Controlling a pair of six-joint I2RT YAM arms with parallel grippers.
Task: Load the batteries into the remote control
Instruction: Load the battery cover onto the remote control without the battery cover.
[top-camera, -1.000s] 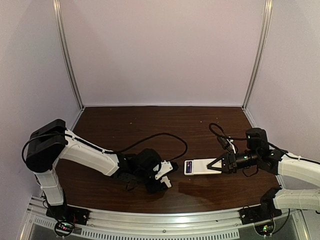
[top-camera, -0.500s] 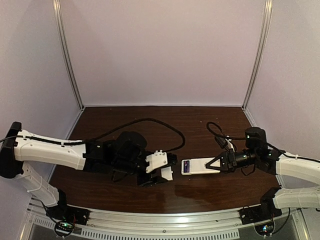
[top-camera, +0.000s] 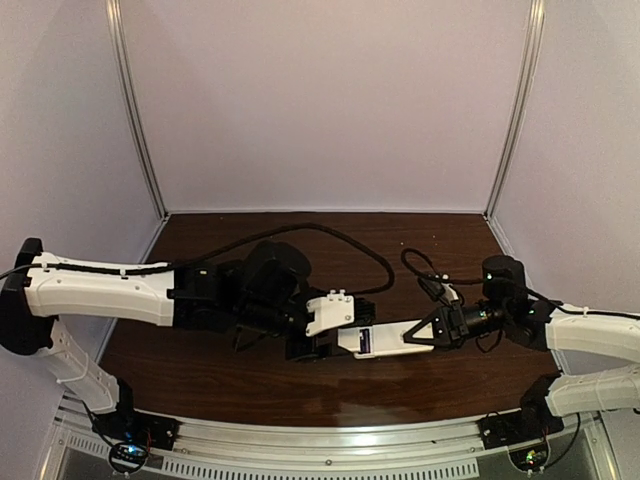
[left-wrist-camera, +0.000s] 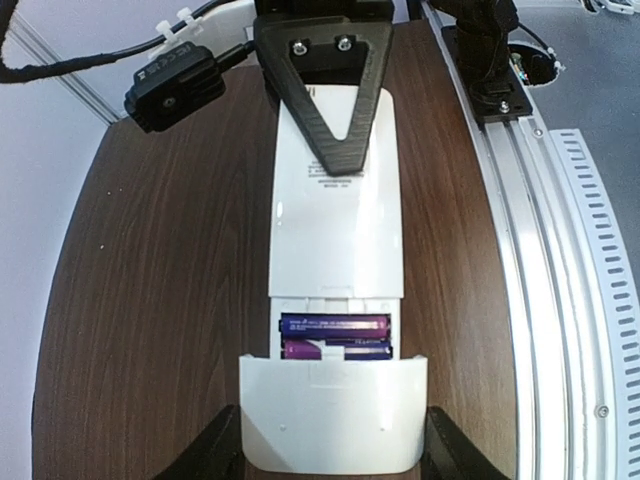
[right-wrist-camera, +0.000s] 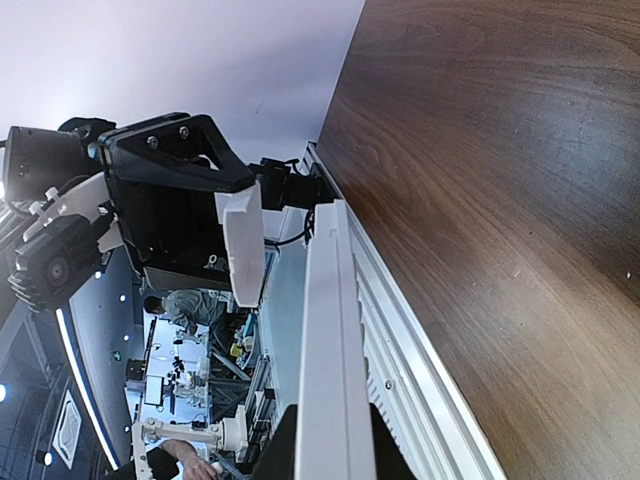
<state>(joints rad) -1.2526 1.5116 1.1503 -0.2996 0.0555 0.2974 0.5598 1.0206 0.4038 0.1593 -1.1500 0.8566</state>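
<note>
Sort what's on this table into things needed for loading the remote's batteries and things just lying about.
For the job:
- slim white plastic remote control, held by the right gripper
- two purple-blue cylindrical batteries in its open compartment
- small white plastic cover piece in the left gripper

Just there:
- black cable looped over the dark wooden table
- aluminium rail at the near edge

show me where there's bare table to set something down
Two bare patches of table: the far strip between the back wall and the left arm and right arm, and the near strip between them and the front rail. The centre is crowded, where remote control and battery cover meet.
</note>
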